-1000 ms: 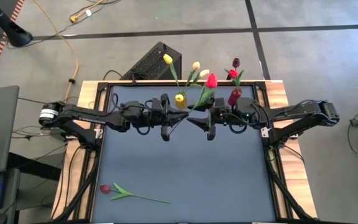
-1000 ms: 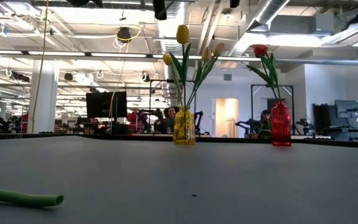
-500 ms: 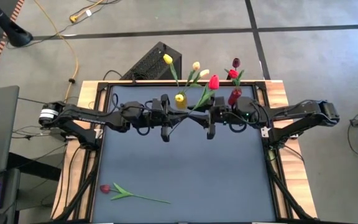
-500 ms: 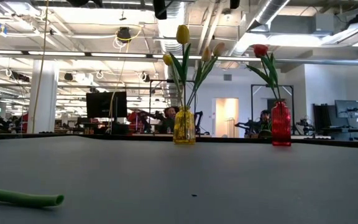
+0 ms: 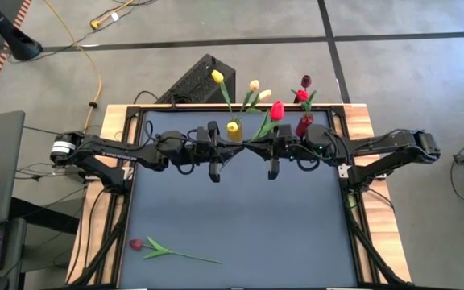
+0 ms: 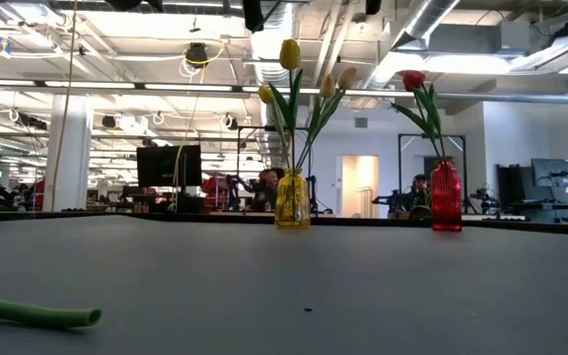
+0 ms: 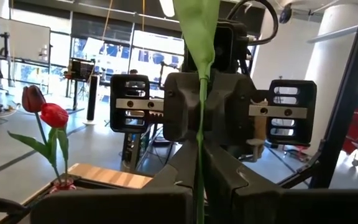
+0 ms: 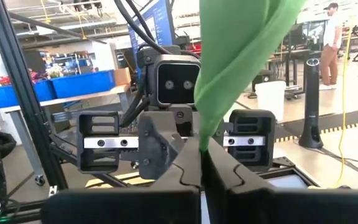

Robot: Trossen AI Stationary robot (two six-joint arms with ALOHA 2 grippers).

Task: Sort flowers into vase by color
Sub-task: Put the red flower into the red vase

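Note:
A red tulip (image 5: pixel 277 109) stands tilted above the table's far middle, and both grippers meet at its green stem. My left gripper (image 5: pixel 238 151) comes from the left and is shut on the stem. My right gripper (image 5: pixel 258 151) comes from the right and is shut on it too. Behind them stand a yellow vase (image 5: pixel 233 127) with yellow and cream tulips and a red vase (image 5: pixel 304 125) with red tulips. Another red tulip (image 5: pixel 167 250) lies flat on the table at the near left. My left gripper pinches the lower stem (image 7: pixel 199 130) between its two fingers, coming level from the table's left, fingers across the stem. The tulip is clear of the table and rises past the fingers, leaning far and right. My right gripper pinches the same stem (image 8: pixel 202 146) just below its leaf (image 8: pixel 241 56), level from the table's right, fingertips close against my left gripper's.
The dark table mat (image 5: pixel 240 217) lies bare between the grippers and the lying tulip, whose stem end (image 6: pixel 37 314) shows in the low view. The vases stand close behind both grippers. A black box (image 5: pixel 193 80) sits beyond the far edge.
My right gripper has shut on the red tulip's stem, without moving from its place. My left gripper has kept its hold. The tulip's head has leaned slightly more toward the right.

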